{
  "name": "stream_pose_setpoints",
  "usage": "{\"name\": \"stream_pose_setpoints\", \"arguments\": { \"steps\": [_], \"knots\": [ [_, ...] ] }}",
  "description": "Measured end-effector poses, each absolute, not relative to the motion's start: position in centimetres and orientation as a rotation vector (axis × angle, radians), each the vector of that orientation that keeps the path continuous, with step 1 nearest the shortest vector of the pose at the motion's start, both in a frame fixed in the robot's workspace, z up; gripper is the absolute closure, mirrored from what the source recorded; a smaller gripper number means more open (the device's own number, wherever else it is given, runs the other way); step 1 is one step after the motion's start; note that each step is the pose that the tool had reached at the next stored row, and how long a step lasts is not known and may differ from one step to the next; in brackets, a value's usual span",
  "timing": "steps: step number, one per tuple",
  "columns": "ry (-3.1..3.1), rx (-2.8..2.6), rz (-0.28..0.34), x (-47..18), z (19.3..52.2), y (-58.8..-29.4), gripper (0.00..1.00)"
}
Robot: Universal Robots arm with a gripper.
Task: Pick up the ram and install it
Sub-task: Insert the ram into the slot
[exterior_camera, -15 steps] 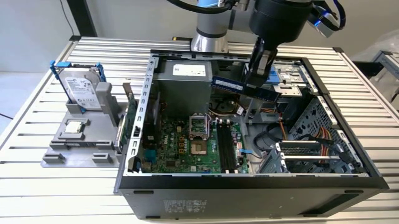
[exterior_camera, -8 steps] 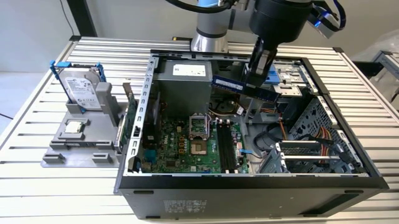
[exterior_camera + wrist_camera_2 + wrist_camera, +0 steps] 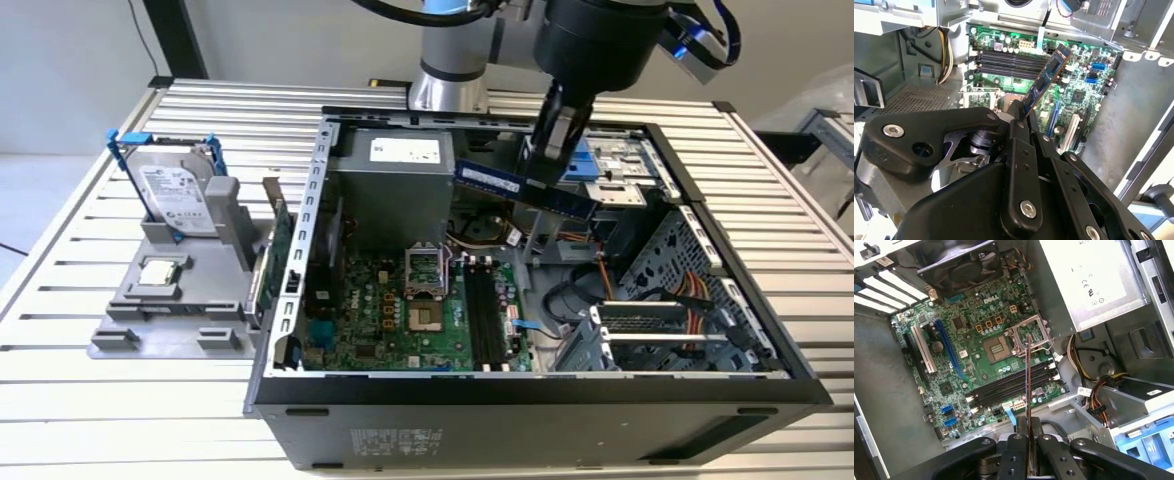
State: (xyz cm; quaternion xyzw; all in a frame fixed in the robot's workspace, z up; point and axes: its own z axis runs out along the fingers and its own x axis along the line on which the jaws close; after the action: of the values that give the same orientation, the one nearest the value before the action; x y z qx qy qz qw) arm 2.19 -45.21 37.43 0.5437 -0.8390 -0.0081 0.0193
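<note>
– on the bench (image 3: 134, 400), above the open case (image 3: 534, 395) and its motherboard (image 3: 374, 320), what does the hand (image 3: 538, 172) hold?
– it is closed on the ram (image 3: 567, 200), high over the board. i think it should be level and parallel to the black slots (image 3: 483, 320).

Ram (image 3: 525, 187), between the fingers: dark blue board dotted with black chips.
Gripper (image 3: 1028, 440): matte black, studded with silver screws.
Motherboard (image 3: 387, 310), beneath the fingers: green, crossed by black memory slots (image 3: 483, 320); a blue slot (image 3: 946, 347) and a white slot (image 3: 924, 355) are noted.
Case (image 3: 534, 425): black shell, grey metal inside.
Hard drive (image 3: 174, 190), well away from the fingers: silver, framed in blue.
Table (image 3: 80, 420): pale silver, ribbed.
</note>
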Motion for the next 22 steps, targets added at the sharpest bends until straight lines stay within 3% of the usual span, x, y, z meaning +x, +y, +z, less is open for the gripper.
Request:
{"name": "stream_pose_setpoints", "arguments": {
  "steps": [22],
  "knots": [
    [-2.655,1.606,-0.027,2.19,37.43,-45.22,1.0]
  ]
}}
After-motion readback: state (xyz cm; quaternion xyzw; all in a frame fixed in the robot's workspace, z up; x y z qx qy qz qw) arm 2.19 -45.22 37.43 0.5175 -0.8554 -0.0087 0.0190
